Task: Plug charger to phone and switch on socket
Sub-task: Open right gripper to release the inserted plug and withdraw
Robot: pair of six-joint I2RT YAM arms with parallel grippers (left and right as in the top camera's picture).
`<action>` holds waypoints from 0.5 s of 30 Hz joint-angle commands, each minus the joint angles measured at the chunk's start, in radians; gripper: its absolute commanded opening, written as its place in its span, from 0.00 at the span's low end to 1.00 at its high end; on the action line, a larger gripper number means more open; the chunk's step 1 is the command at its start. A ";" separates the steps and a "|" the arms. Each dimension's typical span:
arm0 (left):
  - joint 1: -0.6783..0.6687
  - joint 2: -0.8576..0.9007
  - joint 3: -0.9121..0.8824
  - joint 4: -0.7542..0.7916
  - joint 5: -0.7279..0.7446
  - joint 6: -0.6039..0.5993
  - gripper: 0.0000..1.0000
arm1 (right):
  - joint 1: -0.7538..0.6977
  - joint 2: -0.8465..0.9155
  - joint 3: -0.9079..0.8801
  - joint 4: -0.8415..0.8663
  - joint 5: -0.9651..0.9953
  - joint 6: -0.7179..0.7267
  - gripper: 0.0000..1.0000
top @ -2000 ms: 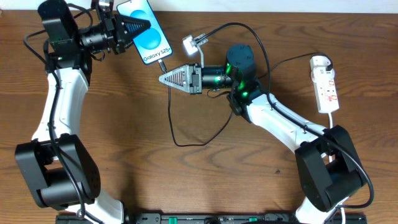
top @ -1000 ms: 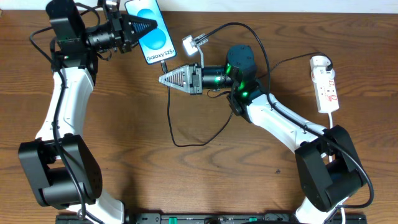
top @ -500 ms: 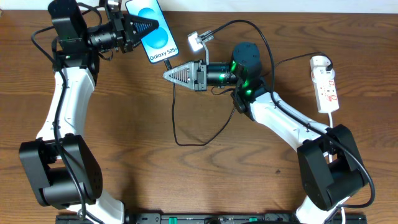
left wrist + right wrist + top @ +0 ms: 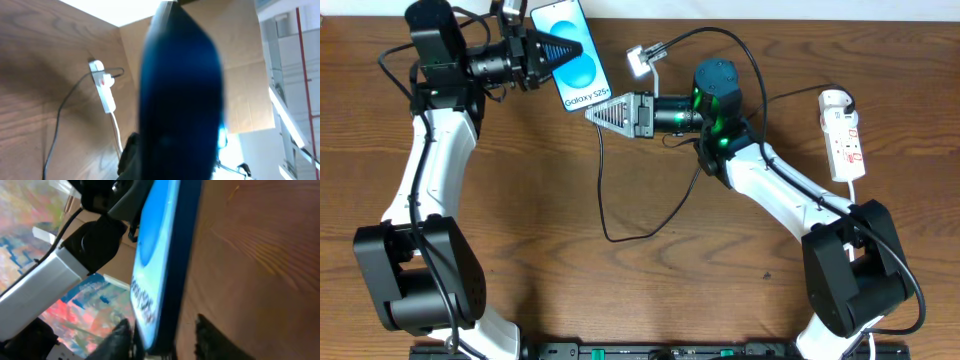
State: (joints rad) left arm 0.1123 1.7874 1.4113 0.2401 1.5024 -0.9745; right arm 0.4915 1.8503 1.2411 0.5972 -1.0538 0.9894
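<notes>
Both arms slid right: left gripper clamps phone steady for plugging, right gripper sits half-open at its bottom end

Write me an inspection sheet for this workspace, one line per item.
Surface: brown wooden table.
Job's things: phone with its screen lit blue, held at the far edge; power strip at the right, switch too small to read.
Clutter: nothing seen.
Grippers: left gripper shut on phone; right gripper open at the phone's lower end.
Cables: black charger cable loops from the phone's lower end toward the power strip.
Surroundings: cardboard beyond the table.
</notes>
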 commanded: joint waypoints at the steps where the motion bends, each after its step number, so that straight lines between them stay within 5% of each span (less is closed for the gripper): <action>1: 0.005 -0.020 -0.002 0.005 0.068 0.006 0.07 | -0.012 0.003 0.023 0.000 -0.008 -0.018 0.48; 7: 0.022 -0.013 -0.003 0.004 0.069 0.059 0.07 | -0.037 0.003 0.023 -0.041 -0.088 -0.050 0.65; 15: 0.022 0.042 -0.053 -0.022 0.048 0.136 0.07 | -0.105 0.003 0.023 -0.470 -0.050 -0.339 0.70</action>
State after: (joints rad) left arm 0.1310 1.7973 1.3880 0.2165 1.5402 -0.8871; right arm 0.4046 1.8503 1.2514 0.1890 -1.1175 0.8124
